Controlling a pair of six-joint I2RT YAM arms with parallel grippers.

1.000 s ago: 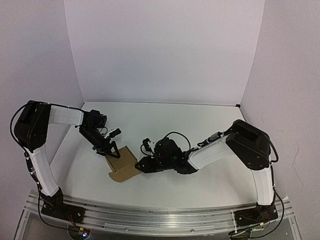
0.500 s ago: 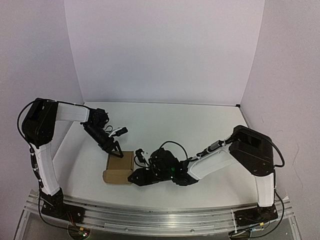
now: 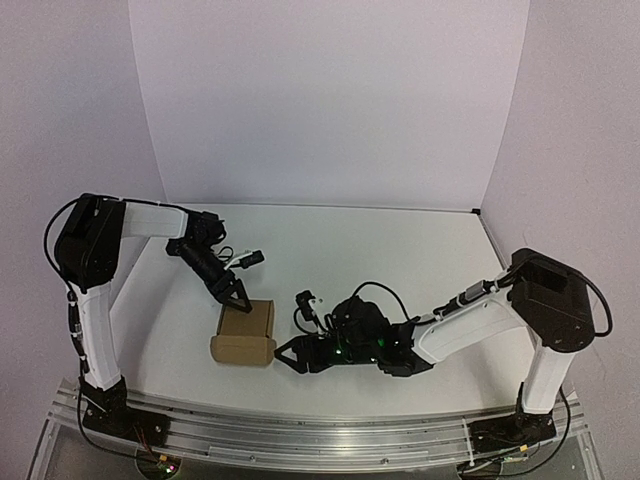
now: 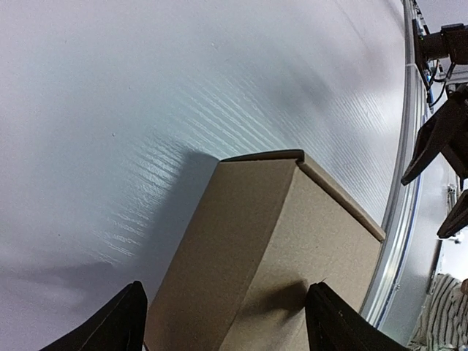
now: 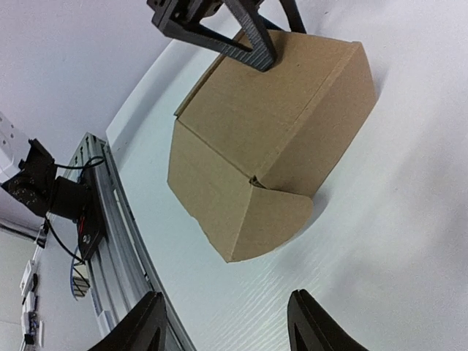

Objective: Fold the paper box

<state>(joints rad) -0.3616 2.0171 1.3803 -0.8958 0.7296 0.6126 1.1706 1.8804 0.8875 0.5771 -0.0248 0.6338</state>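
box (image 3: pixel 243 333) looks pretty much folded, maybe one end flap (image 5: pixel 276 218) left to tuck. left gripper (image 3: pixel 235 298) wide over it, right gripper (image 3: pixel 285 355) wide beside it.

One paper box (image 3: pixel 245 333) lay on one table (image 3: pixel 380 250), toward seven o'clock. Two arms were counted, the left arm (image 3: pixel 95 330) and the right arm (image 3: pixel 465 318), carrying two grippers: the left gripper (image 3: pixel 238 299) and the right gripper (image 3: pixel 285 356).

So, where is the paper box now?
In the top view, the paper box lies left of centre near the front edge of the table, with the left gripper at its far edge and the right gripper just to its right.
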